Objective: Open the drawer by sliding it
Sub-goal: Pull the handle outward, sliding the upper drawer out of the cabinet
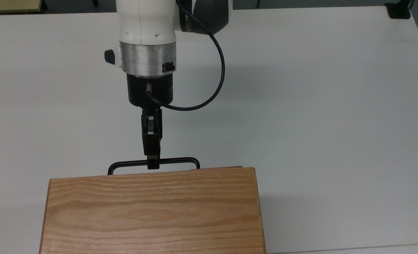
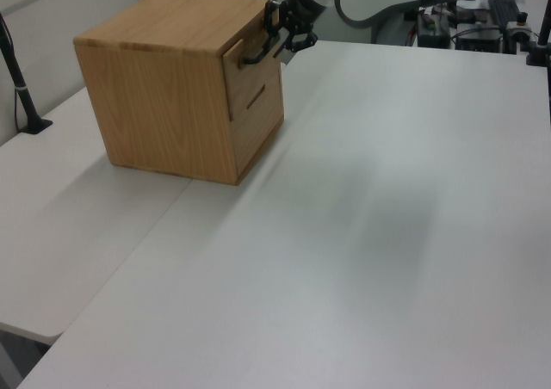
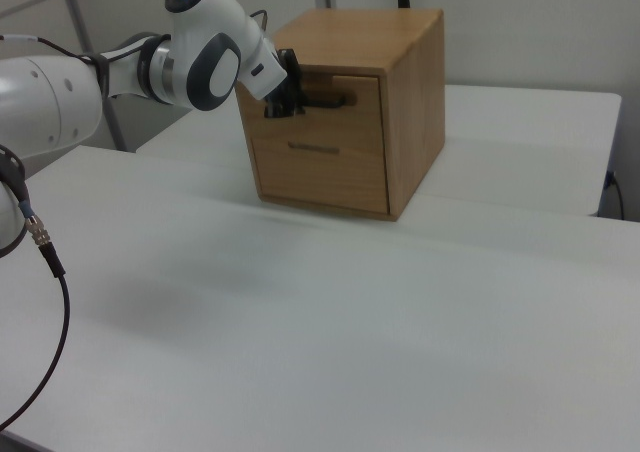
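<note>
The gripper [image 1: 153,163] reaches in from the far side of the table [image 1: 318,106] and sits at the handle [image 1: 175,161] of the drawer [image 3: 345,99], at about the bar's middle in the top view. Its black fingers [image 1: 153,155] overlap the bar there, one above the other, so they appear to straddle it; whether they are pressed onto it or still spread I cannot tell. The drawer is the upper one in the cabinet [image 1: 152,211], and its front sits flush or nearly so. In the left view the gripper [image 2: 281,38] meets the handle around its middle. A black cable [image 1: 209,88] loops from the wrist.
</note>
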Motion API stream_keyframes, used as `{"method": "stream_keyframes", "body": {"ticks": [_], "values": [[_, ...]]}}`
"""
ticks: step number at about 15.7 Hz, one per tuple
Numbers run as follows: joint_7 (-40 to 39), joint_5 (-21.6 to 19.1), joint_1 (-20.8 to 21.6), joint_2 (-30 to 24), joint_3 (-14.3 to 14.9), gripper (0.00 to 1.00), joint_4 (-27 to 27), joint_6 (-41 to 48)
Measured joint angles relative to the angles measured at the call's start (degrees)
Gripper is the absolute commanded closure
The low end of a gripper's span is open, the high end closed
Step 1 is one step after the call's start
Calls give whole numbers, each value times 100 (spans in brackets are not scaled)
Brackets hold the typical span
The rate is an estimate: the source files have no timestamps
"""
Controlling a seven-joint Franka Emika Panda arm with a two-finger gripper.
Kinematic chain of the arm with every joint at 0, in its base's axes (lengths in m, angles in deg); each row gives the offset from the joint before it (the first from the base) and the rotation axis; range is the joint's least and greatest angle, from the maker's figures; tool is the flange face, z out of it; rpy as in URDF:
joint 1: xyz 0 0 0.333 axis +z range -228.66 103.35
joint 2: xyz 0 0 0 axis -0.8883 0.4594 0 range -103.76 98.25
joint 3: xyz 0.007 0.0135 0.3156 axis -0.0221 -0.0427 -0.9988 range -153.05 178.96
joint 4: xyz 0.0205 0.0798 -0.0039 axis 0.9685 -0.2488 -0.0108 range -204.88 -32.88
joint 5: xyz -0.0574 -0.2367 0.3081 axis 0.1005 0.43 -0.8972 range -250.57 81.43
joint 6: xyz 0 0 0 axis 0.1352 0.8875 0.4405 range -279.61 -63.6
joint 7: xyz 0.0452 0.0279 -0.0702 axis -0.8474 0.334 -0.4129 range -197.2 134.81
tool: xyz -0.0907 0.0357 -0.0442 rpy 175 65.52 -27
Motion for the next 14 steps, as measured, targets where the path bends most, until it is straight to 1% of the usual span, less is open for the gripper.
{"method": "stream_keyframes", "body": {"ticks": [3, 8, 10, 12, 14], "values": [[3, -1, 0, 5, 0, 88, 2, -2], [15, -227, -16, -65, 4, 89, -86, 2], [-168, -374, -10, -278, 3, 89, -355, 15], [-430, -542, -2, -614, 2, 89, -777, 71], [-640, -620, 11, -1011, 0, 89, -1260, 143]]}}
